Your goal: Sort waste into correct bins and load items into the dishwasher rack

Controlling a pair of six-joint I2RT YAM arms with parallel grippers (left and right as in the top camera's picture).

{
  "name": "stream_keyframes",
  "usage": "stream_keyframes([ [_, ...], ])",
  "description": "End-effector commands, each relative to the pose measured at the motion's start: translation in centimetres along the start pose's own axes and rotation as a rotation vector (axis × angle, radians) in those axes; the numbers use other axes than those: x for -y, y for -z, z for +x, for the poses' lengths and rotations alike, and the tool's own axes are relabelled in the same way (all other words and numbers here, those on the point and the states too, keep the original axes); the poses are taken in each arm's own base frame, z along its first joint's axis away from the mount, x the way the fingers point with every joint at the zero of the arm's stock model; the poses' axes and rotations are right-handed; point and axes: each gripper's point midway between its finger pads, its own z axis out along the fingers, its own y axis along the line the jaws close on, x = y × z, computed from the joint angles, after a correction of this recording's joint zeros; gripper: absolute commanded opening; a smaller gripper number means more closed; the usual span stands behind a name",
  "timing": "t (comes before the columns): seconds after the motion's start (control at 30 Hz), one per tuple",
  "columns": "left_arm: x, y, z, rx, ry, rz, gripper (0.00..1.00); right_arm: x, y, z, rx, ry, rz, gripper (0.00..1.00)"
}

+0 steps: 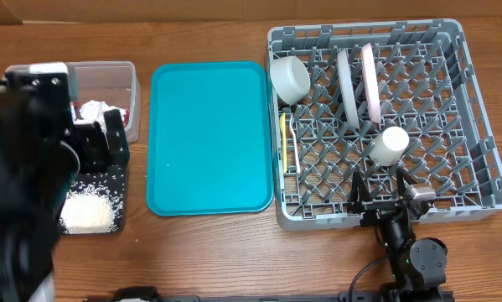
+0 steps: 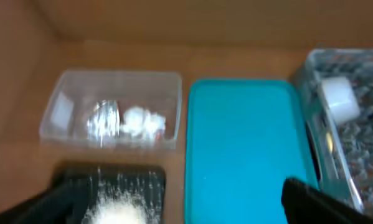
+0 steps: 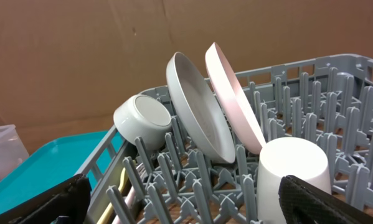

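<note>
Right tool [image 1: 381, 186] hangs spread and empty at the front wall of the dishwasher rack [image 1: 477, 180], near the upturned white cup [image 1: 390, 143]. The left tool [image 1: 104, 144], also spread and empty, hovers over the black tray [image 1: 119, 220] holding the rice [image 1: 87, 210]. With two plates [image 1: 349, 84], bowl [image 1: 289, 77] and yellow utensil [image 1: 285, 138] racked, and tissue [image 2: 142, 121] and foil [image 2: 105, 118] in the clear tub [image 1: 121, 71], sorting looks finished; the left tool should move down and back and the right stay still, fingers wide, clear of cup and pegs.

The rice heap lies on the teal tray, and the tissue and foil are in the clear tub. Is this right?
No. The overhead view shows the rice heap on the black tray, not the teal tray. Tissue and foil are in the clear tub.
</note>
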Motion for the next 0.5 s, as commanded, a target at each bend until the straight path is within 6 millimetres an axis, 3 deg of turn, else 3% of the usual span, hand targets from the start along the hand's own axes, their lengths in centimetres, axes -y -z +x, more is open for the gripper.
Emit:
stream_keyframes([
  [0.0, 2.1, 1.9, 1.7, 0.123, -0.262, 0.101, 1.0, 0.0, 0.0, 0.1, 0.006, -0.003, -0.003, 1.0],
  [0.1, 1.3, 1.8, 5.6, 0.192, -0.274, 0.046, 1.0, 0.0, 0.0, 0.1, 0.006, -0.003, -0.003, 1.0],
  [0.3, 0.6, 0.4, 11.1, 0.333, -0.257, -0.02, 1.0, 0.0, 0.0, 0.1, 0.006, -0.003, -0.003, 1.0],
  [0.47, 0.3, -2.3, 15.4, 0.508, -0.149, -0.038, 1.0, 0.0, 0.0, 0.1, 0.006, -0.003, -0.003, 1.0],
])
